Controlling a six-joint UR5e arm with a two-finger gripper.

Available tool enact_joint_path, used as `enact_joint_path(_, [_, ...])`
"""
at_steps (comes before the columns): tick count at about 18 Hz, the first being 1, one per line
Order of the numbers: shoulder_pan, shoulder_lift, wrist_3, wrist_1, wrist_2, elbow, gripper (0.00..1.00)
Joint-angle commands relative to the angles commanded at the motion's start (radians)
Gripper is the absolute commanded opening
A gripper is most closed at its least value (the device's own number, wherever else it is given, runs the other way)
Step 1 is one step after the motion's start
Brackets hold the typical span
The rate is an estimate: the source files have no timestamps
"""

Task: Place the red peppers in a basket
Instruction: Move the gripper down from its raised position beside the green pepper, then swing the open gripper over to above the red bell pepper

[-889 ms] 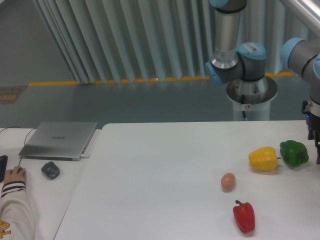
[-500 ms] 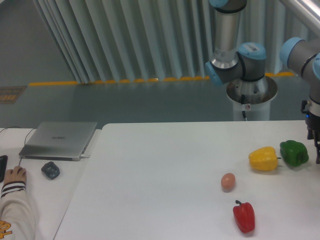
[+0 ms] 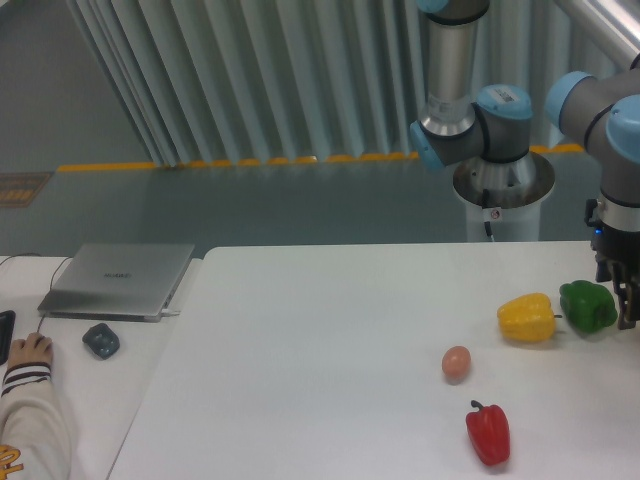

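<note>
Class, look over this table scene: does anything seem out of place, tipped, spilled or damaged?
Nothing is spilled or damaged. One oddity: the task needs a basket, yet none is in view. Also, the gripper hangs beside the green pepper, far from the red pepper lying at the table's front edge.

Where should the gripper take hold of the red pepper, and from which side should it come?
Probably from above, closing across the middle of the red pepper. It lies on its side on the table, long axis running toward the camera, stem at the far end. The body is narrower across than along, so the fingers should fit left and right; nothing stands close beside it.
</note>
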Motion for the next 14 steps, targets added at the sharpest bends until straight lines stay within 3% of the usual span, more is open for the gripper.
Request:
enact_joint_path(10, [-0.086, -0.035, -0.489, 0.020, 0.005, 0.000, 1.00])
enact_joint_path(14, [-0.170, -0.107, -0.875, 0.167, 0.015, 0.006, 1.00])
